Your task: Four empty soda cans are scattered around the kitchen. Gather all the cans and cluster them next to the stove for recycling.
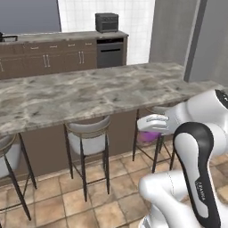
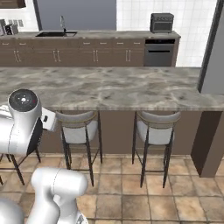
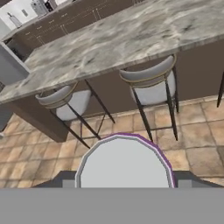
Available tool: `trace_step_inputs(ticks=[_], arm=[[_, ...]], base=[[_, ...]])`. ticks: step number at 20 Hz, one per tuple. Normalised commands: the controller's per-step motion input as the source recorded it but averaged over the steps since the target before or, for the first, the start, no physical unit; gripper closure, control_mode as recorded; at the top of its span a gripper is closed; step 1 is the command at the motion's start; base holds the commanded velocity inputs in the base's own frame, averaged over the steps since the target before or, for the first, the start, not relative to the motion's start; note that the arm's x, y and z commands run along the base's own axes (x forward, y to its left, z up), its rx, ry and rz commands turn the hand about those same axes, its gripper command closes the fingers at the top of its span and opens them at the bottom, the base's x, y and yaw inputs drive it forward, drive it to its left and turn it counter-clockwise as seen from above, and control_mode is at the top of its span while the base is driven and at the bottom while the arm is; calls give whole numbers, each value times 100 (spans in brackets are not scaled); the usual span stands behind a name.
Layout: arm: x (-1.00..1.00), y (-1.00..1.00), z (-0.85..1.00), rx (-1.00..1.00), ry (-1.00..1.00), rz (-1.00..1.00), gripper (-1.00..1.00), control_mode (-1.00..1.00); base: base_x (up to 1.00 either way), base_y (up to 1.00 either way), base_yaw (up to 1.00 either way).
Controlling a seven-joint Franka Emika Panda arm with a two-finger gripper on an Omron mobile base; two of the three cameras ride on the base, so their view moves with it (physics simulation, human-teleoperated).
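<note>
**Hand view: pink-purple can in the grip, ready to carry to the stove**

You have the pink-purple soda can clamped in the gripper. Its grey top and purple rim sit right at the base of the view, with a dark finger pad pressed in at the side. In the left base view the can hangs just under the white hand, off the floor, close to a bar stool and below the edge of the marble island counter.

By my reading, the pick is done and the carry is the step in hand. To do it well:

- Lift before you travel. The can sits lower than the island's overhang and near the stool frames, so raise it clear of both before you swing or drive.
- Hold the can upright and do not loosen your hold. It is empty and light, so a bump on a stool leg could twist it out of the fingers.
- I cannot pick out the stove with certainty from here. The back counter with the sink lies beyond the island, so expect to drive around rather than reach across.
- Watch the elbow as you turn, since the arm is folded tight against the base.
</note>
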Motion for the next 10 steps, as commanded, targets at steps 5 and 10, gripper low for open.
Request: trace_step_inputs(ticks=[5,10], arm=[[0,0,0,0,0,0,100,100],[0,0,0,0,0,0,100,100]], base=[[-48,71,-8],[-42,80,-7]])
